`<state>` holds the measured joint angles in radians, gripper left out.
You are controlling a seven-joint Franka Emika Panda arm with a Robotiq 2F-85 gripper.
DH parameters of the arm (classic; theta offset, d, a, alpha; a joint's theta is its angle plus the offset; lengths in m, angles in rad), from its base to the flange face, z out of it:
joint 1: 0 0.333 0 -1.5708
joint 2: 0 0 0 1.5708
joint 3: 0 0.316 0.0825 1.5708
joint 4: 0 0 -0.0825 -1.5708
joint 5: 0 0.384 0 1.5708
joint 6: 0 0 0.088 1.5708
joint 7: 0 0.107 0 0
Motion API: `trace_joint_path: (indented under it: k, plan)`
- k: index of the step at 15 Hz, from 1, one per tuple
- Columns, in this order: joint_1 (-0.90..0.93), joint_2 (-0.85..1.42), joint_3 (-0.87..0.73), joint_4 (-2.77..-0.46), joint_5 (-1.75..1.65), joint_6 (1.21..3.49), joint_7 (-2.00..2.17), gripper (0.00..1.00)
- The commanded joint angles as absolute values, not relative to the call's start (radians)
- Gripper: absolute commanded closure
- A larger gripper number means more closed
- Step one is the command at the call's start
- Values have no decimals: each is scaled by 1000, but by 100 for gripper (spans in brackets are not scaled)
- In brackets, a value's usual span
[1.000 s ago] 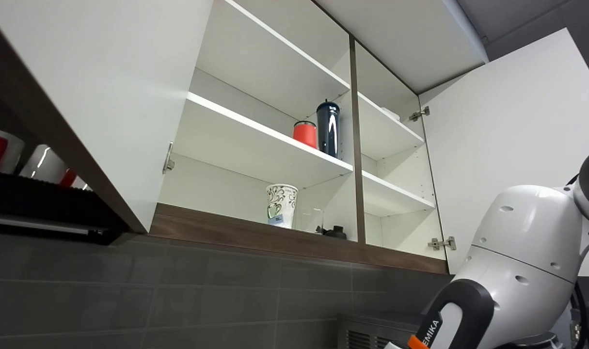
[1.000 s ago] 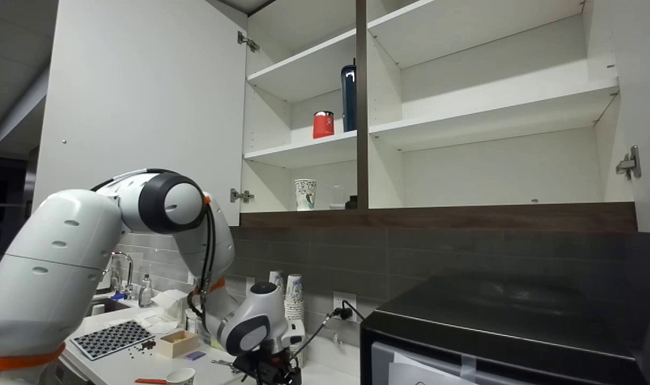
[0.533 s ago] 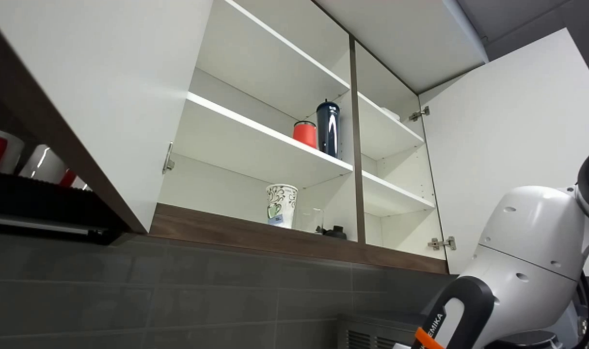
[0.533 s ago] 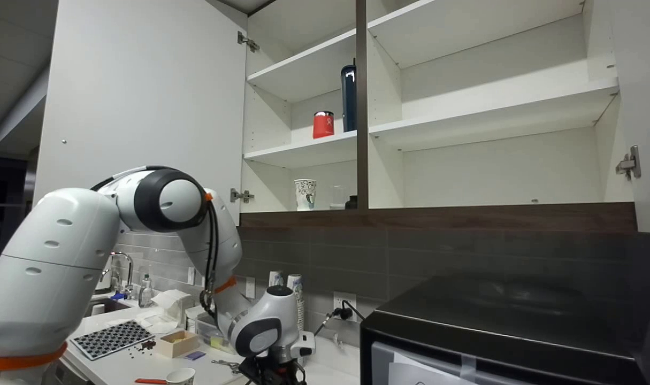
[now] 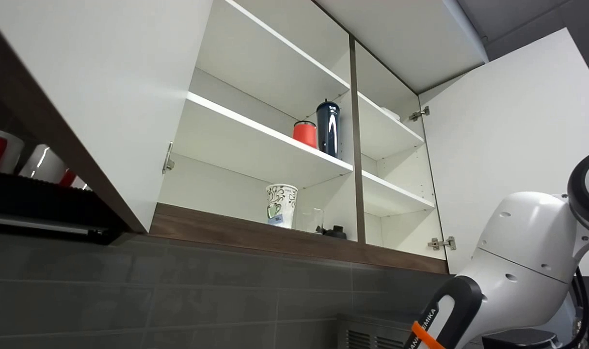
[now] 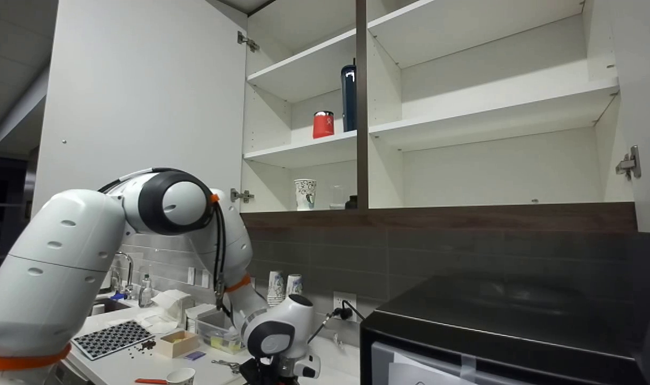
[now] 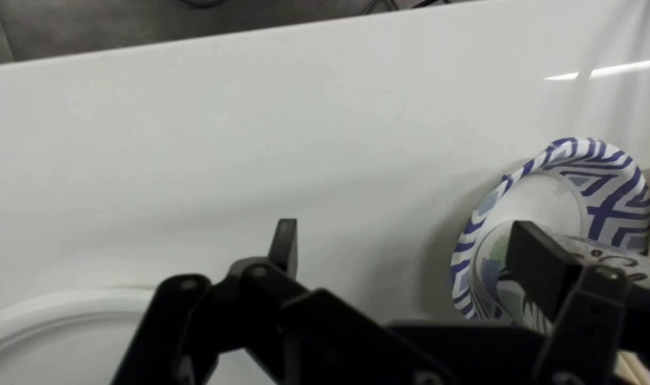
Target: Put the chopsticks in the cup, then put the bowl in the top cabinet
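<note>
In the wrist view, a white paper bowl [image 7: 616, 198] with blue-purple stripes sits on the white counter at the right. A patterned white paper cup [image 7: 613, 261] overlaps the bowl, seemingly standing in it. Pale cream chopsticks [image 7: 631, 369] show partly at the lower right corner; the rest is hidden behind my gripper. My gripper [image 7: 410, 248] is open with nothing between its fingers. Its right finger overlaps the cup and bowl; contact cannot be told. In an exterior view the gripper [image 6: 268, 372] is cut by the bottom edge. The top cabinet [image 5: 255, 232] has its doors open in both exterior views.
A patterned cup [image 6: 305, 194], a red cup [image 6: 323, 124] and a dark bottle [image 6: 349, 99] stand in the cabinet. A black microwave-like appliance [image 6: 496, 321] is at the right. The counter bears a black tray [image 6: 112, 338] and a wooden box [image 6: 177, 345]. A white round rim [image 7: 62, 315] is at lower left.
The arm's hand has moved right and slightly down in an exterior view, uncovering a clear bin behind it. The cabinet and its contents are unchanged.
</note>
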<state>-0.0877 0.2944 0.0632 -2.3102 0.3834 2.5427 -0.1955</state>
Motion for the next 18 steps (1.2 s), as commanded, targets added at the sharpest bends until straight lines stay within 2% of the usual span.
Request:
trace_joint_path:
  k: [1, 18]
  plan:
    - [-125, 364, 96, -2226, 493, 2432, -208, 0]
    - [-185, 565, 148, -2082, 822, 2466, -448, 0]
